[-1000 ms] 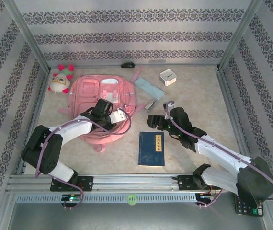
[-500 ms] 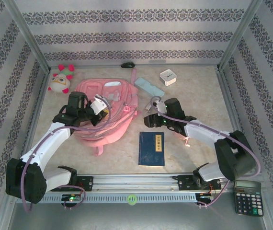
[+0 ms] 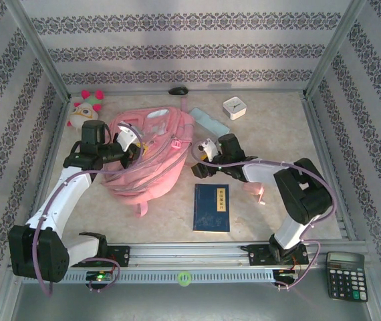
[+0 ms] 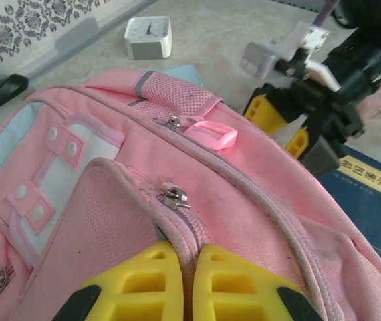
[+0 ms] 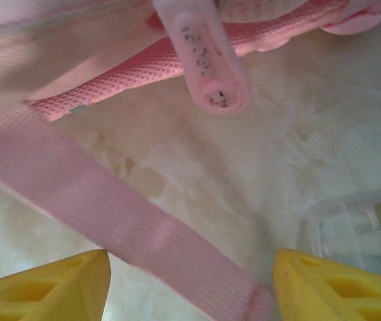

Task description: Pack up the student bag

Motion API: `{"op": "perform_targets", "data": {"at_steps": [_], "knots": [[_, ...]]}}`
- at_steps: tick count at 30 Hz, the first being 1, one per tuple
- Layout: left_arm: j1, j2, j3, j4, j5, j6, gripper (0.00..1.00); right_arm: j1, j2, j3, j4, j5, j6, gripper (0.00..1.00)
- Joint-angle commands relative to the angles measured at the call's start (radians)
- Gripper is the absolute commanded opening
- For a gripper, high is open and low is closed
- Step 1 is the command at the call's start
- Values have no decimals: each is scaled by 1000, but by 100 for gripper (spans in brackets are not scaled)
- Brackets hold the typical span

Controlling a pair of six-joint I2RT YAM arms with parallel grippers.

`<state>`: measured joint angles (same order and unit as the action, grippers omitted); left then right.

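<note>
The student bag [image 3: 154,160] is a big pink backpack, bunched up at the table's left centre. My left gripper [image 3: 128,144] is shut on its zipper seam [image 4: 177,221]; in the left wrist view the yellow fingertips [image 4: 157,267] pinch the pink fabric just below a metal zipper pull [image 4: 175,197]. My right gripper [image 3: 201,162] is open at the bag's right side, low over the table. In the right wrist view a flat pink strap [image 5: 110,214] lies across the gap between its fingers [image 5: 50,287], and nothing is gripped.
A blue book [image 3: 212,207] lies in front of the right gripper. A white clock [image 3: 234,108], a light blue case [image 3: 210,123] and a black mouse [image 3: 178,89] lie at the back, a plush toy [image 3: 83,108] at the back left. A calculator [image 3: 345,275] rests past the front rail.
The left gripper has pulled the bag's seam back and to the left, so the bag is raised and bunched. The right gripper has swung left to the bag's right side and its jaws have narrowed slightly.
</note>
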<state>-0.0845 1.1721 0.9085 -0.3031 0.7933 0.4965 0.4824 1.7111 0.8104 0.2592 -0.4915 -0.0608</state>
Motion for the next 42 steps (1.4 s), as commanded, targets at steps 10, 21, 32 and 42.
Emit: {"op": "perform_targets", "data": {"at_steps": [10,21,32,42], "knots": [[16,-22,45,20,143,62,0,-15,75,85,171,-152,-66,61],[15,-21,31,84,-13,5,0,-26,2,21,177,-220,-93,3],[-26,-88,-34,125,-319,-125,0,28,-104,11,25,-168,-36,0],[-247,-102,-78,187,-675,-319,0,142,-116,116,-235,-110,95,0]]}}
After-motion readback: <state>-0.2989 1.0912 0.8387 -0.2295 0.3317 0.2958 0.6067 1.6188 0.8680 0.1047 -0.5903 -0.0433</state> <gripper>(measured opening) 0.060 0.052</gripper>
